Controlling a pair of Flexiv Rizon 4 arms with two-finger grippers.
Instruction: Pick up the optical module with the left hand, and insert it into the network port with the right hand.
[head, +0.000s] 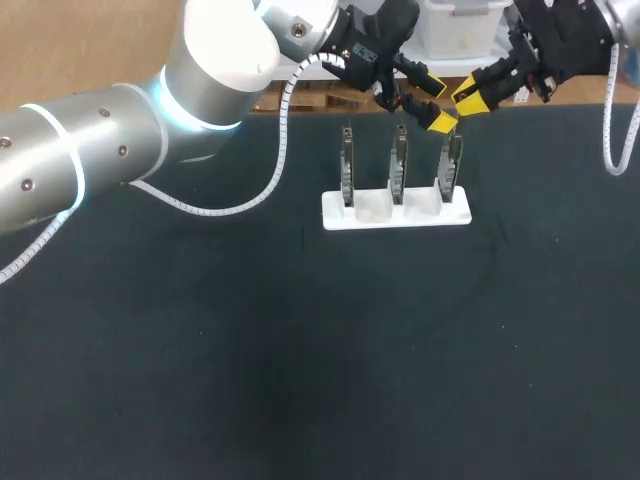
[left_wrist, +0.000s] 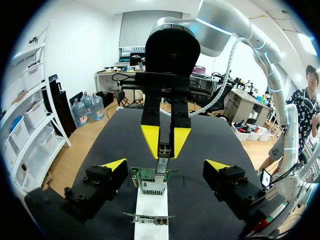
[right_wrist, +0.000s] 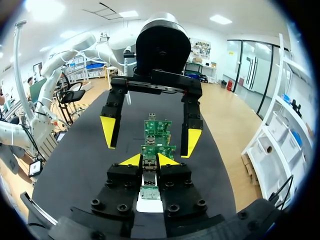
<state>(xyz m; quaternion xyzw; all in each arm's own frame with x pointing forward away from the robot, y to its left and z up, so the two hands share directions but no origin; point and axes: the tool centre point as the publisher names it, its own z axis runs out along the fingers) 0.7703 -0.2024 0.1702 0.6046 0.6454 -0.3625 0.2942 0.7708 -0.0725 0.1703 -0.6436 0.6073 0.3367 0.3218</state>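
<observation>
While the right gripper (right_wrist: 149, 161) clamps the optical module (left_wrist: 163, 151) just above the end board (head: 450, 165), the left gripper (left_wrist: 166, 166) stands wide open around them, holding nothing. Two more boards (head: 399, 160) stand at the end board's nine o'clock in the white rack (head: 375, 212).

3 circuit boards (head: 399, 165) (upright), 1 white holder (head: 335, 216), 1 optical module (left_wrist: 163, 151)

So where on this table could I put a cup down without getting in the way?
The mat in front of the white holder is bare, as is the strip to its right. The left arm overhangs the far left. It is crowded over the boards, where the left end effector and the right end effector meet.
</observation>
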